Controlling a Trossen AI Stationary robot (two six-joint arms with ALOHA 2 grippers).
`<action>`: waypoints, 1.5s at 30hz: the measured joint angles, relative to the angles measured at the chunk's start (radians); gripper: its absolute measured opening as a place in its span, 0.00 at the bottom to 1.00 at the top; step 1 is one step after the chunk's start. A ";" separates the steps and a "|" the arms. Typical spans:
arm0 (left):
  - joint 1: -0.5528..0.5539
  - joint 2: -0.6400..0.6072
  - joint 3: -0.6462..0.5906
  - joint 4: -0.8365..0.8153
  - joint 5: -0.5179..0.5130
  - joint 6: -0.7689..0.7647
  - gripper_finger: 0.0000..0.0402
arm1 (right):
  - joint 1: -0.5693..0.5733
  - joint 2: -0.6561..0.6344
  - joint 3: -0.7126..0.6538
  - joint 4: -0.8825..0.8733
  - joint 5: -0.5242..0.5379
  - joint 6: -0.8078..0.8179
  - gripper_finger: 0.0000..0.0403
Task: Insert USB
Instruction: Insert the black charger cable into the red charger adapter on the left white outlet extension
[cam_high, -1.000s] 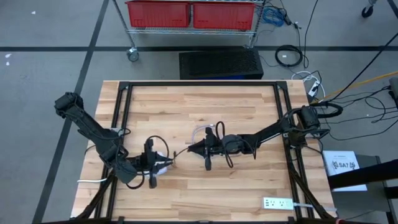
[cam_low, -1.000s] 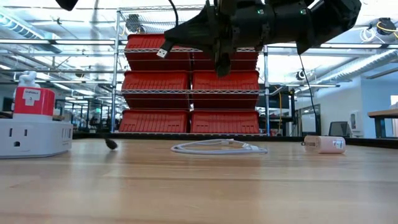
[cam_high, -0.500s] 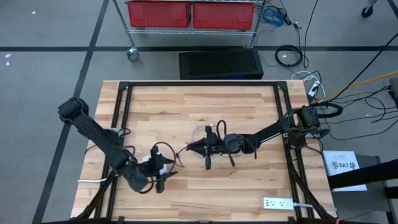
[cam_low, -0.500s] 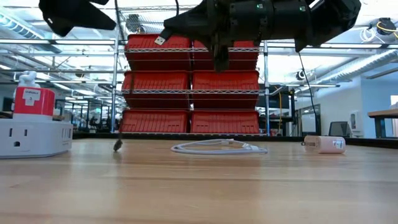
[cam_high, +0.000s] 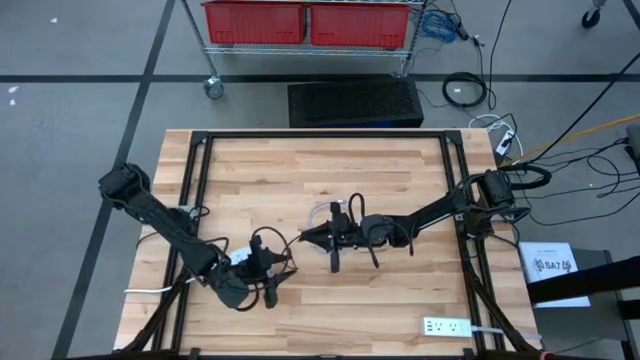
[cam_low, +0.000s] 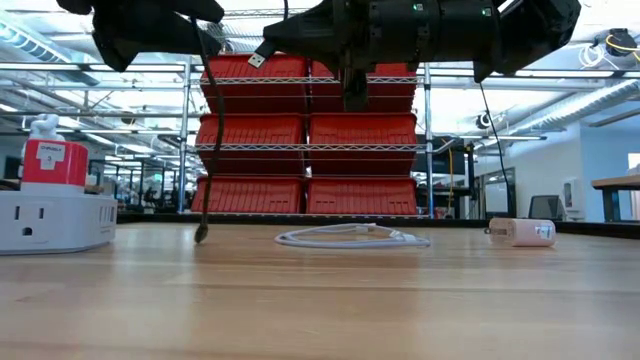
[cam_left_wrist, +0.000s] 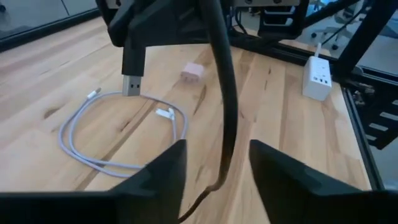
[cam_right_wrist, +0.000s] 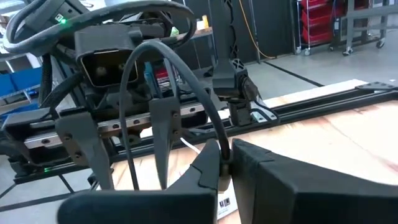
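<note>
— From above, who has the USB plug (cam_high: 299, 240)?
— The right gripper (cam_high: 308, 239), at table centre, clamped on it, the plug's long axis toward 9 o'clock. The left gripper (cam_high: 272, 268) sits near, at its 8 o'clock.

— And the low view?
— The USB plug (cam_low: 257, 58) is high off the wood, its tip slanting to 7 o'clock. Its black cable (cam_low: 207, 150) droops to the table. The pink charger (cam_low: 520, 232) lies far at 4 o'clock and the power strip (cam_low: 55, 220) at 8 o'clock.

— Left wrist view?
— The left gripper's fingers (cam_left_wrist: 155, 180) are spread and grip nothing. The cable hangs loose between them, the plug ahead with its metal end pointing down.

— Right wrist view?
— The jaws are shut on the cable's end, facing the left gripper. Which socket is meant cannot be told.
</note>
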 joint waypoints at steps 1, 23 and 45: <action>-0.003 -0.002 0.000 -0.002 0.000 0.000 0.38 | 0.000 0.000 0.000 -0.001 0.000 -0.002 0.00; -0.056 -0.303 0.212 -0.698 0.004 0.001 0.02 | -0.021 0.000 0.016 -0.102 -0.050 -0.019 0.00; -0.154 -0.250 0.368 -1.394 0.092 -0.392 0.01 | -0.047 0.346 0.713 -0.636 -0.428 -0.245 0.00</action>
